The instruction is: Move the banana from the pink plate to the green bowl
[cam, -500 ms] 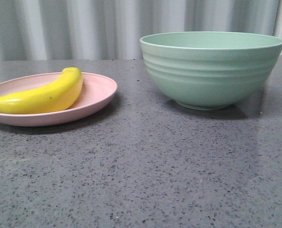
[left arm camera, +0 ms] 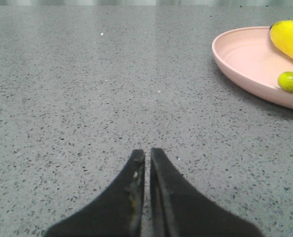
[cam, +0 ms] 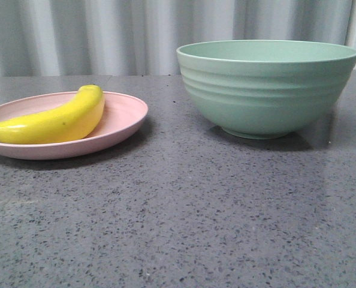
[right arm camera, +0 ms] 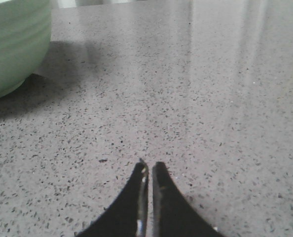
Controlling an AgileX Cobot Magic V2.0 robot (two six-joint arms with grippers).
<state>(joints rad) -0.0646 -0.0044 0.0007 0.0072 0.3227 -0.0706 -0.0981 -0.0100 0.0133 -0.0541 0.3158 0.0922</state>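
Observation:
A glossy yellow banana (cam: 55,123) lies on the pink plate (cam: 121,120) at the left of the front view. To its right stands the large mint-green bowl (cam: 267,87), upright on the speckled grey table. Neither arm shows in the front view. In the left wrist view my left gripper (left arm camera: 147,154) is shut with nothing in it, low over bare table, and the pink plate (left arm camera: 245,61) with the banana (left arm camera: 290,39) lies some way off to one side. My right gripper (right arm camera: 150,166) is shut and empty too, with the green bowl (right arm camera: 13,44) off to its side.
A speckled grey stone tabletop (cam: 178,222) stretches across the foreground. A pale corrugated wall (cam: 106,36) closes off the back edge of the table.

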